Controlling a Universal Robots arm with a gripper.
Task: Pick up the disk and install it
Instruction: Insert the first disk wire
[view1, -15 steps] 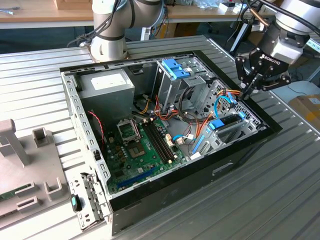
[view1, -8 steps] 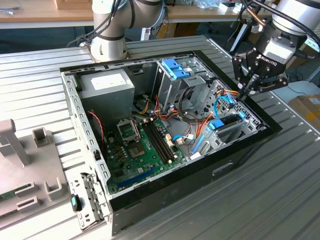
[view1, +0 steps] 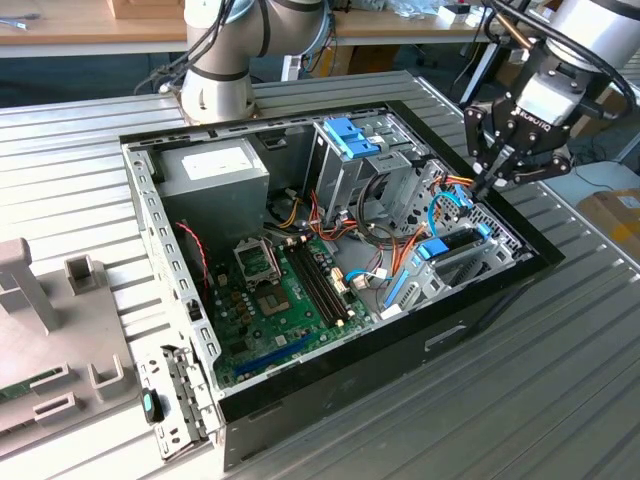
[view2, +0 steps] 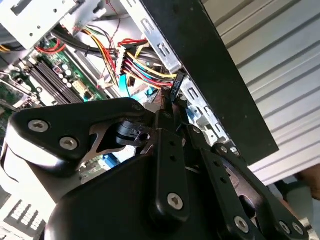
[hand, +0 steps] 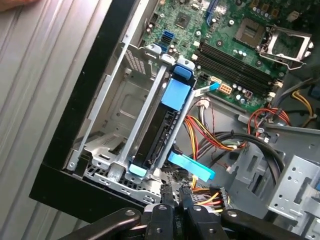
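Claw (view1: 490, 186), pressed together, hangs above the computer case (view1: 340, 365) on ribbed metal table (view1: 545, 400).

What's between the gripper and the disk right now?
Nothing clearly. The disk sits slotted beside the case wall; the gripper is just off its end, with a blue tab and coloured wires crowding that gap.

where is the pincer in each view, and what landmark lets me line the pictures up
Exterior view: pincer at the exterior view's right, low over the drive-bay end of the case.
Second wrist view: pincer tipped at the coloured wires beside the case wall.
First wrist view: pincer at the same wires, just past the end of the disk.
Shared landmark: the memory slots.
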